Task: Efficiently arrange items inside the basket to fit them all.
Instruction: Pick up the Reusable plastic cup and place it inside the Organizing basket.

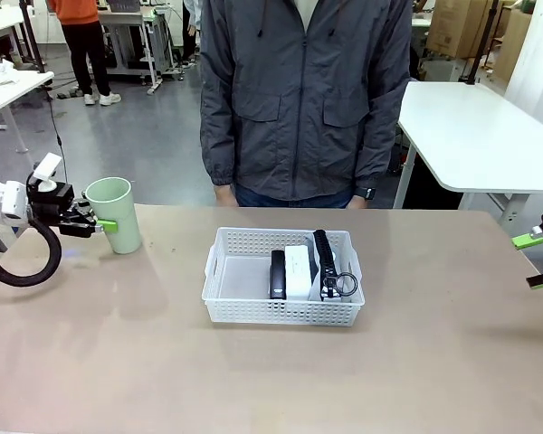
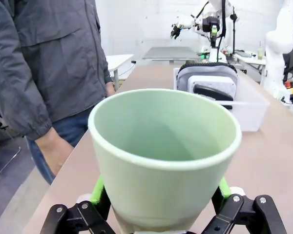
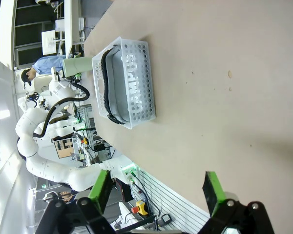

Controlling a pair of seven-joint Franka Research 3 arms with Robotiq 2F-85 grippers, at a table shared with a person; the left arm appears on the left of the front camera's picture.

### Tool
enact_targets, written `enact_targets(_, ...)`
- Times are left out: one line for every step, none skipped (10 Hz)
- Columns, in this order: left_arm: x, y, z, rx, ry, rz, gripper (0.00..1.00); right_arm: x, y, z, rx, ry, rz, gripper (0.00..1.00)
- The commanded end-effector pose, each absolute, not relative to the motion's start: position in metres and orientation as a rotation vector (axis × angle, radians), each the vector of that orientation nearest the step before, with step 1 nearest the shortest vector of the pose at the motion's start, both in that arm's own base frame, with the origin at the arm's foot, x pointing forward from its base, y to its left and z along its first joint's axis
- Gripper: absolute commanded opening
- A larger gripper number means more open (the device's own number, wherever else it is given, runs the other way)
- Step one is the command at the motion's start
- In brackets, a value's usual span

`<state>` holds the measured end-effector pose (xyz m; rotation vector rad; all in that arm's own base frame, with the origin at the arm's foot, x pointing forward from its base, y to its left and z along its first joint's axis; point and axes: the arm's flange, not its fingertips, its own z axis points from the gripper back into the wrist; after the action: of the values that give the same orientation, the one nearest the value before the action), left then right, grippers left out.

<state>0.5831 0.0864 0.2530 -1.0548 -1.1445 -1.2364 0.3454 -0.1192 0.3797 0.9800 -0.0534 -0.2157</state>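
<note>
You are most of the way through: three of the four items already stand packed on edge in the right half of the basket [image 1: 219, 271], at the centre of the front frame. From left to right you have the black stapler [image 1: 277, 275], the white box [image 1: 297, 271] and the grey zip pouch [image 1: 326, 262], its ring pull [image 1: 346, 285] hanging at the near end. The left half of the basket is bare, so by my reading there is room for the last piece.

That piece is the pale green cup [image 1: 115, 213], upright on the desk [image 1: 271, 371] at the left of the frame, well apart from the basket. Your left gripper [image 1: 102, 224] has its jaws spread wide on either side of the cup, low on its body. They look set around it rather than squeezing, so count the grasp as not yet made.

Your right gripper [image 1: 538, 260] hangs at the right edge with its jaws apart and nothing between them.

The left wrist view gives you what the front cannot: the cup's hollow inside and a green pad [image 2: 98, 190] at each flank. The right wrist view shows the basket's perforated end wall with lettering, and the pouch pressed against it.
</note>
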Motion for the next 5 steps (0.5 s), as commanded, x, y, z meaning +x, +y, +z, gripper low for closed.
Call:
enact_targets(0.5909, 0.0833, 0.2582, -1.098, -1.139, -1.212, 1.0, 0.345, -0.1199, 0.3823, 0.99, -0.059, -0.208, 1.0)
enact_targets(0.5936, 0.0809, 0.2605, -1.116, -1.145, -1.172, 1.0, 0.345, -0.1199, 0.3823, 0.99, -0.059, -0.208, 1.0)
enact_targets(0.5954, 0.0805, 0.2628, -1.131, -1.151, -1.149, 1.0, 0.345, -0.1199, 0.3823, 0.99, -0.059, -0.208, 1.0)
enact_targets(0.5961, 0.0807, 0.2634, -1.142, -1.148, -1.136, 1.0, 0.345, -0.1199, 0.3823, 0.99, -0.059, -0.208, 1.0)
enact_targets(0.5962, 0.0815, 0.2633, -1.135, -1.154, -1.127, 1.0, 0.345, -0.1199, 0.3823, 0.99, -0.059, -0.208, 1.0)
